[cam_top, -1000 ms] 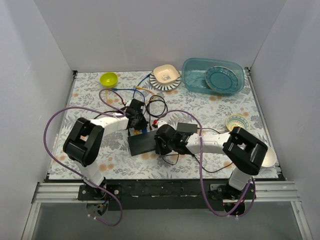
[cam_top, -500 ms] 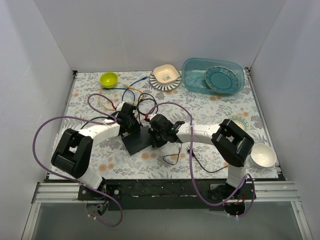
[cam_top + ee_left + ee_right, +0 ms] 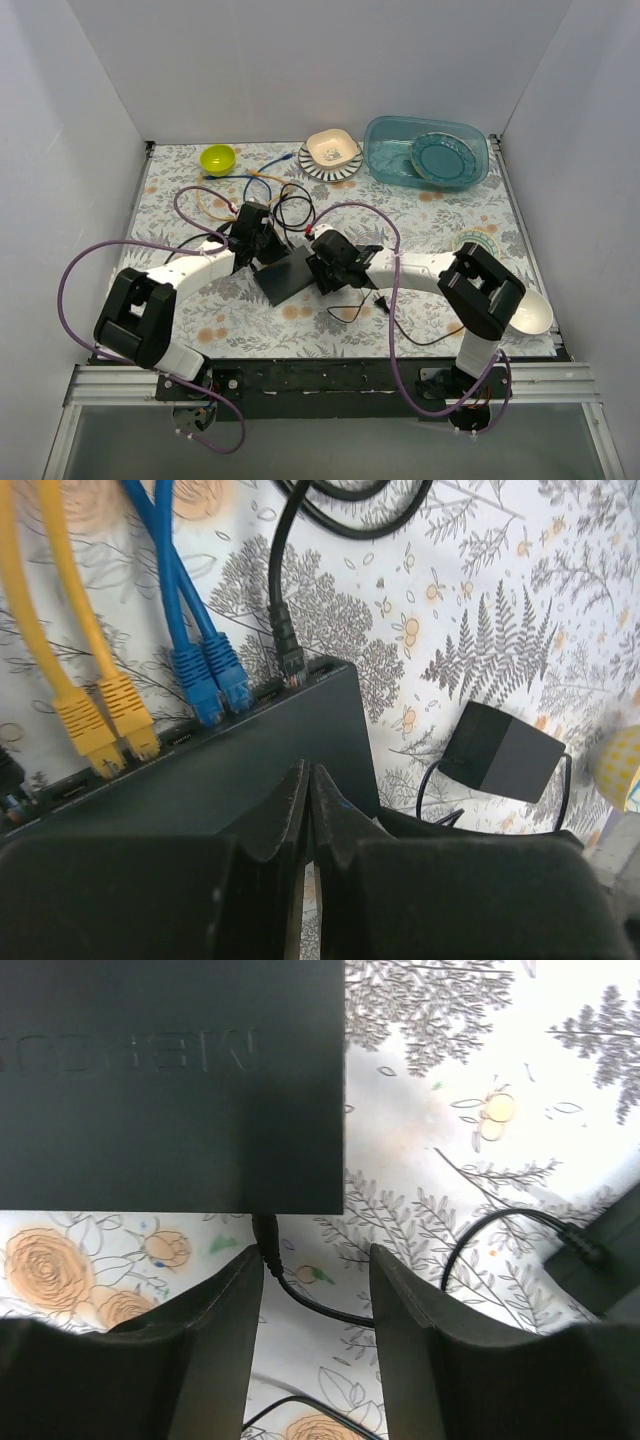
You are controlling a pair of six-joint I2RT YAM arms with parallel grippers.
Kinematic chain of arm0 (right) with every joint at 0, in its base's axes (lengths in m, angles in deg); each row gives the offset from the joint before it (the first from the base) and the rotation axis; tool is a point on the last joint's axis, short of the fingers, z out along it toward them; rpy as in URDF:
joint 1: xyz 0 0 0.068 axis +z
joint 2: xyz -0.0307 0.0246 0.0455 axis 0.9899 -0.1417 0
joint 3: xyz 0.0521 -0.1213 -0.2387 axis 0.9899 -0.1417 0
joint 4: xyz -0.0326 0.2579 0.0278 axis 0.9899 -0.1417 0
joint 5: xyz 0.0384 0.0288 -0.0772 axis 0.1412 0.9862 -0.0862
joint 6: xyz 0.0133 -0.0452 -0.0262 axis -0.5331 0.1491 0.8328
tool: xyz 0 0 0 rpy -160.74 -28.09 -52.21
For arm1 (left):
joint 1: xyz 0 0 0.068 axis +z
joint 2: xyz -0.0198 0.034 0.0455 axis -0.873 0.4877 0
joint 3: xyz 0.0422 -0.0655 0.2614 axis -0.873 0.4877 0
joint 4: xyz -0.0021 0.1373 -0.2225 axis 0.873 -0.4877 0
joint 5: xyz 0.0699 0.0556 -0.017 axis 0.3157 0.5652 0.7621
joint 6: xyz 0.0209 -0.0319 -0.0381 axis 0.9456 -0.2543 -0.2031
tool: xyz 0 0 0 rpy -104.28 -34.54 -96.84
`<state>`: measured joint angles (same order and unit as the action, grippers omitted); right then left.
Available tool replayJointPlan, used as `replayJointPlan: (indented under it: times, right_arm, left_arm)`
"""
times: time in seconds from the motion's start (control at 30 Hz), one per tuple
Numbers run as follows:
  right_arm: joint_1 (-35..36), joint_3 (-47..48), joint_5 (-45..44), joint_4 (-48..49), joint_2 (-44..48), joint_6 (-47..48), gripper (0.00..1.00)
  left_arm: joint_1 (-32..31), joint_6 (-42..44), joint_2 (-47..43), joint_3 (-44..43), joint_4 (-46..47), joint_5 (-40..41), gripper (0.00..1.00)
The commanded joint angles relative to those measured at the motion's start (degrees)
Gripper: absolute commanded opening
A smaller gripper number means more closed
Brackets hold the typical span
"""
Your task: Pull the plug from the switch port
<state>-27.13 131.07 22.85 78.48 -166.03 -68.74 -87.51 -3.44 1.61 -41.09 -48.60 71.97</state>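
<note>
Two claws crowd one small box. The left claw (image 3: 306,780) is clenched, fingertips pressed together with nothing between them. It hangs just over the top face of the flat matte black rectangular switch (image 3: 230,770), close to its socket edge. Along that edge, working outward from the claw, a plug on a black cable (image 3: 290,652) sits nearest the corner. Next come a pair of blue plastic plugs (image 3: 212,680) and a pair of yellow plastic plugs (image 3: 105,720). All are seated in their sockets, their cables running off across the flowered tabletop (image 3: 480,600). Past the switch's corner lies a small black adapter block (image 3: 500,750), apart from the box.

The right claw (image 3: 313,1258) is released, fingers spread wide at another edge of the switch. A thin black cord (image 3: 268,1242) enters that edge between the fingers, hard by one of them; I cannot tell whether it touches. From above, the switch lies slanted mid-tabletop between the two claws, the left claw at its far-left side and the right claw at its right. The tabletop lies open on the near side of the switch, while loops of cable fill the far side.
</note>
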Motion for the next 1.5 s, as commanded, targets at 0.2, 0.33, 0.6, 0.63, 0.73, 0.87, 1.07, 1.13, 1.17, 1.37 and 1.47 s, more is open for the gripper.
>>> replayJointPlan:
  times: [0.2,0.33,0.6,0.63,0.73,0.87,1.07,1.13,1.17,1.37,1.47]
  right_arm:
    - [-0.6,-4.8,-9.3,3.0,-0.2,2.6,0.55]
    - [-0.1,-3.9,-9.3,5.1,-1.7,3.8,0.54]
    - [1.0,-3.2,-8.7,8.0,-2.6,6.1,0.52]
    - [1.1,-2.9,-8.9,7.9,-2.9,6.2,0.52]
    - [1.1,-1.4,-9.2,7.3,-4.4,6.7,0.5]
    - [1.1,-1.5,-9.6,8.3,-5.5,6.9,0.42]
    - [1.1,-2.7,-10.8,10.9,-5.8,6.7,0.3]
    - [1.1,-2.6,-11.2,11.5,-5.8,6.7,0.3]
    - [1.1,-2.6,-11.4,11.7,-5.7,6.8,0.3]
    - [1.1,-2.2,-12.3,12.9,-5.1,8.2,0.2]
    - [1.1,-2.3,-12.3,12.7,-5.0,8.6,0.01]
  left_arm:
    - [0.2,0.5,4.6,2.9,3.2,-8.5,0.01]
    - [0.2,1.2,5.8,4.4,3.0,-8.5,0.0]
    - [0.2,1.8,7.8,5.5,2.9,-8.6,0.0]
    - [0.2,1.9,8.0,5.5,2.8,-8.5,0.0]
    - [0.2,2.0,8.4,5.7,2.8,-8.4,0.0]
    - [0.2,2.2,8.7,6.1,2.9,-8.9,0.0]
    - [0.2,2.7,8.7,7.1,2.9,-9.1,0.0]
    - [0.2,2.7,8.7,7.5,2.9,-9.3,0.0]
    - [0.2,2.8,8.7,7.7,2.8,-9.4,0.0]
    - [0.2,3.0,8.7,8.8,3.3,-9.7,0.0]
    - [0.2,3.0,7.9,9.3,3.4,-9.9,0.0]
